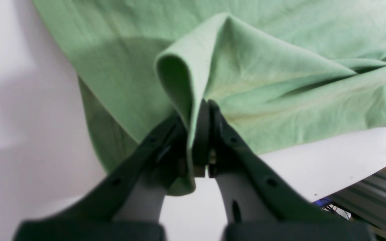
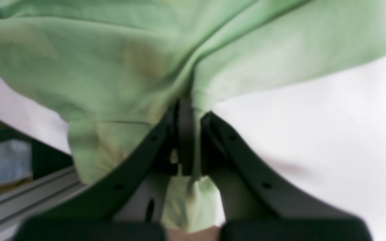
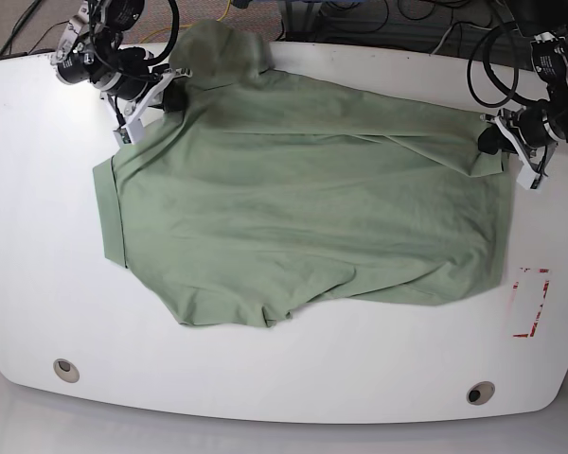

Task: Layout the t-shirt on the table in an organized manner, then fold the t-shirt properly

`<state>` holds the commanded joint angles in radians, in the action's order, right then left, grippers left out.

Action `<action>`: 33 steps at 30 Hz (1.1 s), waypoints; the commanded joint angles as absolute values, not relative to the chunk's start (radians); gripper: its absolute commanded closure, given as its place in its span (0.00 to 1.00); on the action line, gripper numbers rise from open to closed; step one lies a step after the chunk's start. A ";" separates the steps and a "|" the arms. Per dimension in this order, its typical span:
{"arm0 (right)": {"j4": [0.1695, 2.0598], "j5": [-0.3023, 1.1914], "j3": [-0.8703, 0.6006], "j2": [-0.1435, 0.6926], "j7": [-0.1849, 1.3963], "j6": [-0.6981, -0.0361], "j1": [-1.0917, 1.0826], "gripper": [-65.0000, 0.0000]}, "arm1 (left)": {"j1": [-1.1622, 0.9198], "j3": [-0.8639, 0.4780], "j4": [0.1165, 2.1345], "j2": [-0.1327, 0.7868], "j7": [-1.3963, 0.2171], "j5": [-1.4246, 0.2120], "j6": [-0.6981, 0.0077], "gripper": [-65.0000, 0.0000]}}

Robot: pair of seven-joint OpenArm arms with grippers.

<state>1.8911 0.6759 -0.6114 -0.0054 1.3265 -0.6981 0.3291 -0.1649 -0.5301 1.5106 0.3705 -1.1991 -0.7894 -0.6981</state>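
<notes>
1. Two pincers pinch the t-shirt (image 3: 303, 203): left pincer (image 1: 202, 110) at 10 o'clock, right pincer (image 2: 188, 110) at 2 o'clock.
2. Draw apart evenly, flattening wrinkles mid-bench (image 3: 265, 378).

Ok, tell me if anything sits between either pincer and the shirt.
Nothing visible does. The left pincer and right pincer are each already shut on an edge of the t-shirt, which lies on the table.

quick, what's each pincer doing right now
Left pincer: closed, pinching a fold of the t-shirt.
Right pincer: closed on the t-shirt's edge.
</notes>
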 joint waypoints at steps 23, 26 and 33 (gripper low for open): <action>1.972 0.680 -0.611 -0.007 1.326 -0.698 0.332 1.00 | -0.193 -0.533 1.741 0.372 -1.204 -0.789 -0.698 1.00; 1.972 0.680 -0.615 -0.005 1.326 -0.698 0.332 1.00 | -0.191 -0.536 1.764 0.374 -1.204 -0.789 -0.698 1.00; 1.974 0.674 -0.616 -0.001 1.322 -0.698 0.305 1.00 | -0.186 -0.601 1.779 0.372 -1.204 -0.791 -0.698 1.00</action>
<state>1.9739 0.6743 -0.6160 -0.0008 1.3218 -0.6981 0.3046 -0.1864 -0.6007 1.7791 0.3721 -1.2037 -0.7910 -0.6981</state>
